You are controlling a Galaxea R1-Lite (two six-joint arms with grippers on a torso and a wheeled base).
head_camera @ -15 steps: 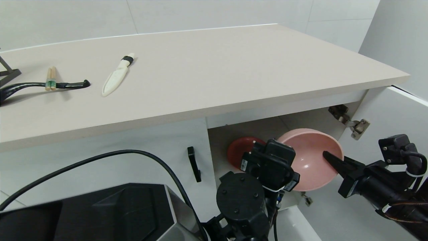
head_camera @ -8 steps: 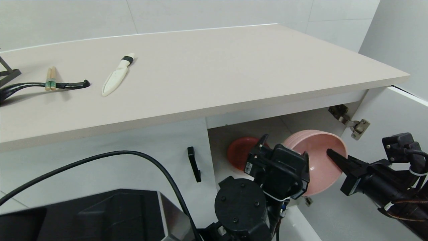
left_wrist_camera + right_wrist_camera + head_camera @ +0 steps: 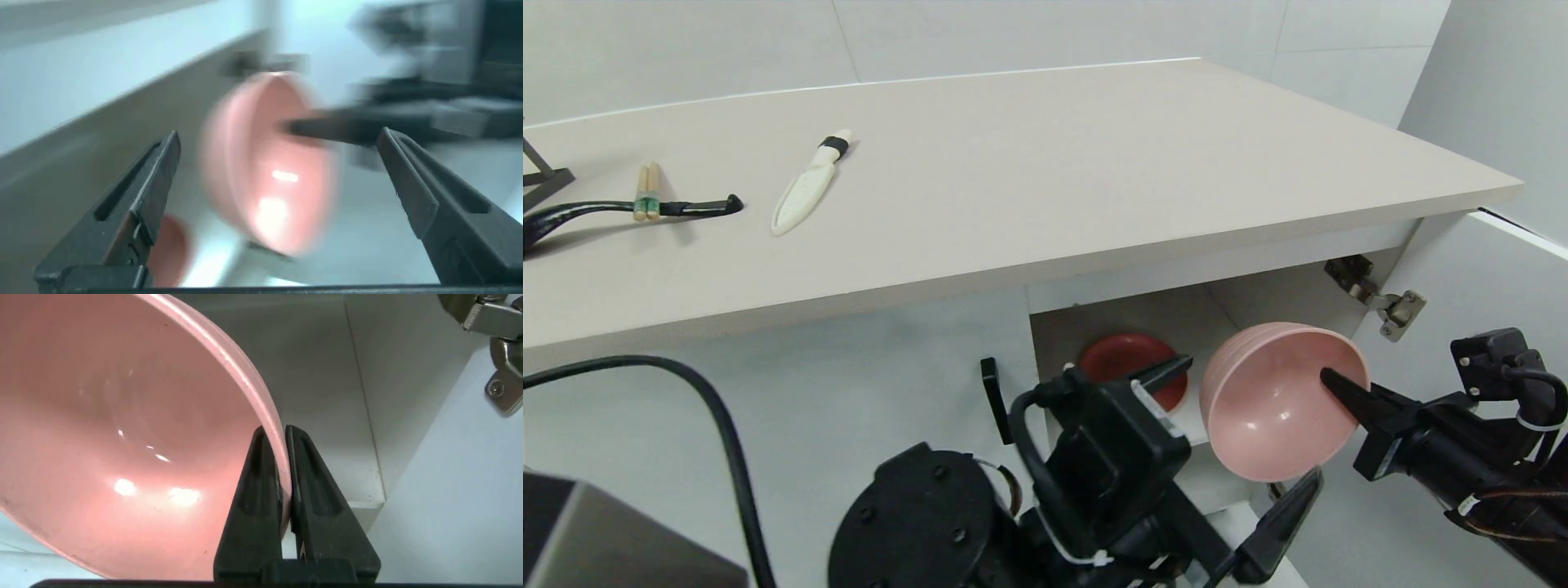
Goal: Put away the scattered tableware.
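**Now the pink bowl hangs at the cupboard's mouth**

Far at the upper left of the head view, the chopsticks (image 3: 646, 192) lie across a black handle (image 3: 698, 207) on the counter (image 3: 1094, 163). Just to their right lies a white knife-shaped tool (image 3: 809, 184), with its long side pointing up and to the right.

Lower down, in the middle, the open cupboard (image 3: 1143, 314) has a red bowl (image 3: 1131, 367) inside. The left gripper (image 3: 278, 139) is in front of it with its jaws wide apart and holding nothing.

Right of the red bowl is the pink bowl (image 3: 1270, 408). It is tipped on its side, with its open face turned to the camera. It is at the front of the cupboard, near the red bowl but not touching it.

The right gripper (image 3: 283, 449) comes in from the right, with its jaws pinched on the bowl's rim. The right arm has the bowl, and I think the free shelf spot lies behind it, beside the red bowl. At the far right, the cupboard door (image 3: 1486, 269) stands open.
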